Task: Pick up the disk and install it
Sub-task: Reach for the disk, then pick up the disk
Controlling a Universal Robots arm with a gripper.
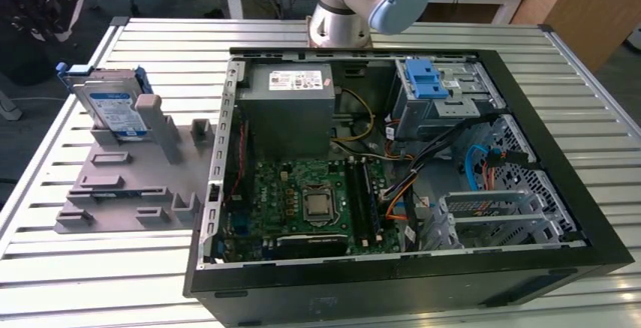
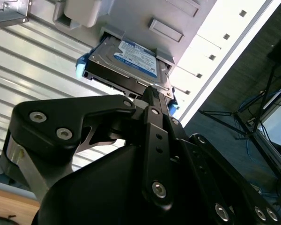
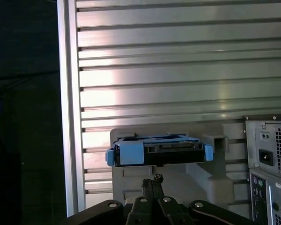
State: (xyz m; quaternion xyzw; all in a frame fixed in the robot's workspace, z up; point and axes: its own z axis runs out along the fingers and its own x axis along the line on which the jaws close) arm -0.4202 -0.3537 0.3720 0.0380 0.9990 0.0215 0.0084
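Blue-framed disk (image 3: 159,152) stands just beyond the end effector (image 3: 153,179), which is pinched together.

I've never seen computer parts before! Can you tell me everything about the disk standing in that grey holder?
The disk is a flat grey metal hard drive with a white and blue label on its face and a blue plastic carrier frame around its edges. It stands on edge, slotted into a grey plastic holder on the slatted metal table, at the exterior view's left of the open computer case. Only the holder touches it.
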